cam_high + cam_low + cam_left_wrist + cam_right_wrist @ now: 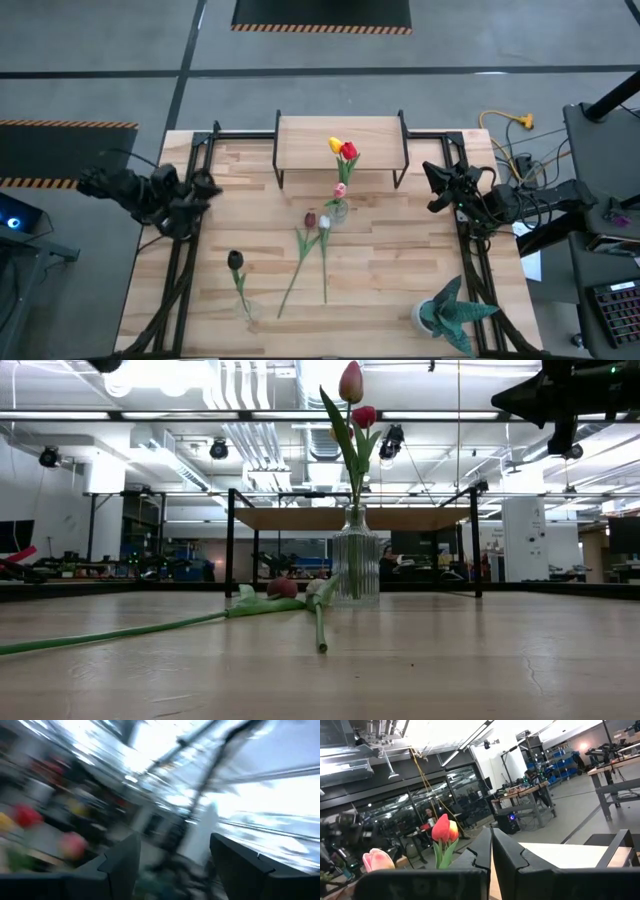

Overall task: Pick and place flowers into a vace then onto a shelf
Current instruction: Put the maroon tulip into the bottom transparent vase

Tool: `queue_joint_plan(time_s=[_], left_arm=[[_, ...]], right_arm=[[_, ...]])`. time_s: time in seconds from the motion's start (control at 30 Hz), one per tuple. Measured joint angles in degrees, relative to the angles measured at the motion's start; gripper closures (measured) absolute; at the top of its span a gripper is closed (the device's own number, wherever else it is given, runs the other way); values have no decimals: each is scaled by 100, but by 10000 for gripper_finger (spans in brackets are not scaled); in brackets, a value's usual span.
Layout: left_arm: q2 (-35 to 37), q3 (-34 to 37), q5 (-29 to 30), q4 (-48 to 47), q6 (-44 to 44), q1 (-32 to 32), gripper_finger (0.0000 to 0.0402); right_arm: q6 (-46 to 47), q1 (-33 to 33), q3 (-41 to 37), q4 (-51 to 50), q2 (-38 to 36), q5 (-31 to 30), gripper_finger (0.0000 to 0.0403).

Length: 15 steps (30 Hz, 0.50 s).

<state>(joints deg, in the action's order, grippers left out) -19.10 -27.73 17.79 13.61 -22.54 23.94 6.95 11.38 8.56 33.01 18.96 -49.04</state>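
High view: clear ribbed vase [338, 212] upright on the plank bench [400, 270], just in front of the shelf [340, 142], holding three tulips, yellow [335, 145], red [349, 151] and pink [340, 190]. Two loose tulips, maroon [310, 218] and white [324, 222], lying flat beside the vase, stems [300, 262] trailing toward the near edge. One dark tulip [235, 260] apart near the left front of the bench, standing in a second small clear vase [247, 310]. Teal spiky potted plant [450, 312] at the right front corner.

Left gripper [203, 190] raised over the left edge of the bench, jaws apart and empty, as shown by the gap between the fingers [122, 862] in the left wrist view. Right gripper [437, 185] raised over the right edge, jaws pressed together on nothing, fingers [507, 855] touching in the right wrist view.

Low view: vase [355, 567] in front of the shelf [350, 518], loose heads [283, 588] lying to its left.
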Motion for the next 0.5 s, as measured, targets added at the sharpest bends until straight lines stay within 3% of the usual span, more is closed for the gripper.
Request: queue_joint_plan(time_s=[0.13, 0.27, 0.4, 0.5], left_arm=[[-731, -909, 715, -287, 794, -4, 178], [-1650, -1969, 1441, -1097, 896, -4, 178], [-2476, -3058, 2271, -2325, 416, -9, 178], [-3092, -3831, 2331, -3221, -157, -86, 178]], right_arm=[[39, 0, 0, 5, 0, -1, 394], [45, 0, 0, 13, 0, -1, 394], [50, 0, 17, 16, -2, -1, 394], [136, 0, 55, 33, -11, 0, 394]])
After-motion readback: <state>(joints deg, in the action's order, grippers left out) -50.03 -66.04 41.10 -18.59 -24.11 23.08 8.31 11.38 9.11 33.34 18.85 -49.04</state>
